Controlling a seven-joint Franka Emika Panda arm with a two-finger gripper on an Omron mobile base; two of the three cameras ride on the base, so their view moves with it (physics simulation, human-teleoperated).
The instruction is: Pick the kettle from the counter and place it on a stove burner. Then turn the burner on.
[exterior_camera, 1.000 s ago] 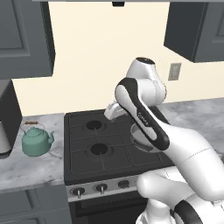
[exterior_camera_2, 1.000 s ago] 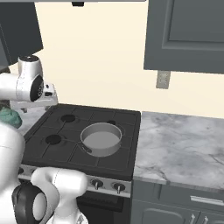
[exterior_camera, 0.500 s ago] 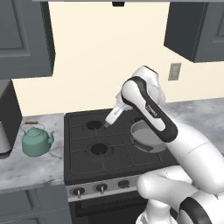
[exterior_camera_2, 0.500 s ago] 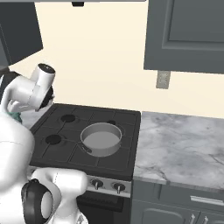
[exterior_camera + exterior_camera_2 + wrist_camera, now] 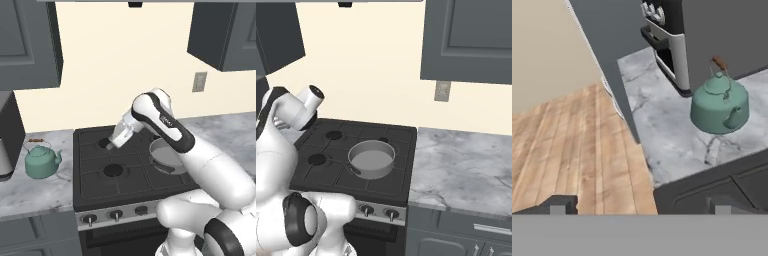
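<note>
Swinging leftward over the black stove, your white arm has carried its gripper (image 5: 111, 145) closer to the small teal-green rounded kettle (image 5: 43, 161), which sits untouched on the grey-white marble worktop (image 5: 30, 192) left of the stove. The jaws are spread wide and empty. Judging by this, you're mid-approach; the grasp isn't begun.

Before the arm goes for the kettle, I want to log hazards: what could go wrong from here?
The kettle sits left of the stove on the counter, and the gripper hangs over the burners, so the reach might knock it sideways. Its thin wire handle is a small target; a grasp could slip. The grey pan already covers one burner, so the kettle may bump it if set there.
</note>
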